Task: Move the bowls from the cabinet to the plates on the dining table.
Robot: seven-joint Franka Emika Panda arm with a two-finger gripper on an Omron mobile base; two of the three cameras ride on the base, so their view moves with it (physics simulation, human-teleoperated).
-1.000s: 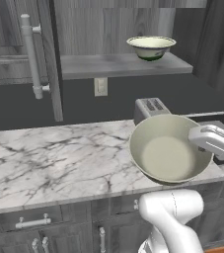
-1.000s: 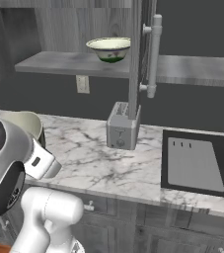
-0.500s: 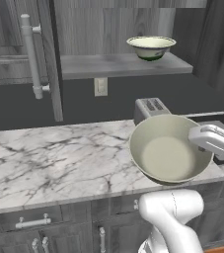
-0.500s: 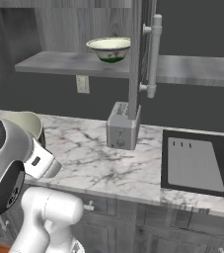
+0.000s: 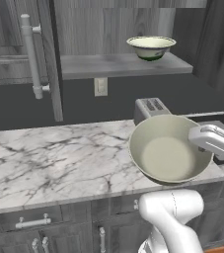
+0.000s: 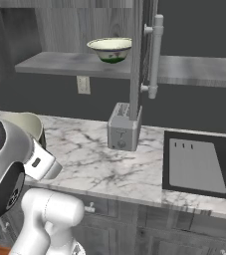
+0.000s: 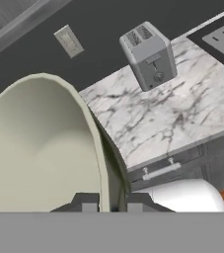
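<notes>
nothing shifting since before; tool (image 7: pixel 108 201) pinching held bowl (image 5: pixel 168 154) by rim, keeping it tilted above counter (image 5: pixel 49 163) front edge.

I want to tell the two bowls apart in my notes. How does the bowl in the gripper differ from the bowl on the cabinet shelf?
The held bowl is pinched by its rim in the shut gripper and tilted, its inside facing the left base camera; the shelf bowl stands upright on the cabinet shelf. The held bowl hangs low over the counter edge; the shelf bowl sits high above it. Both are pale cream-green with flared rims.

Glossy white arm (image 5: pixel 170 217), dark joints
</notes>
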